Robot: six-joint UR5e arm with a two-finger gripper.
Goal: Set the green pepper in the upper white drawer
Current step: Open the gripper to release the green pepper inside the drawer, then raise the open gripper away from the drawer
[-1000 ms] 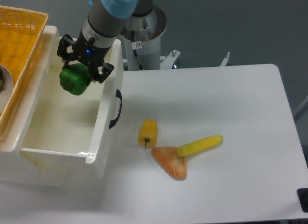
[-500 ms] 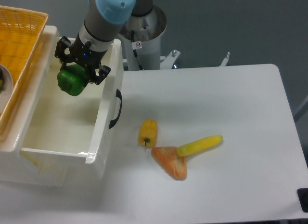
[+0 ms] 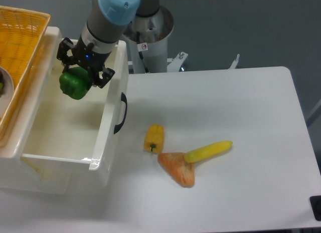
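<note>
White table (image 3: 241,118), glossy lobed green pepper (image 3: 74,85)

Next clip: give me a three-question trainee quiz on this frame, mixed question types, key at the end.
1. True or false: the gripper holds the green pepper above the open upper white drawer.
2. How many food items lie on the table?
3. The long yellow vegetable rests partly on: A) the yellow-orange pepper B) the orange wedge C) the basket

Key: 1 true; 2 three; 3 B
</note>
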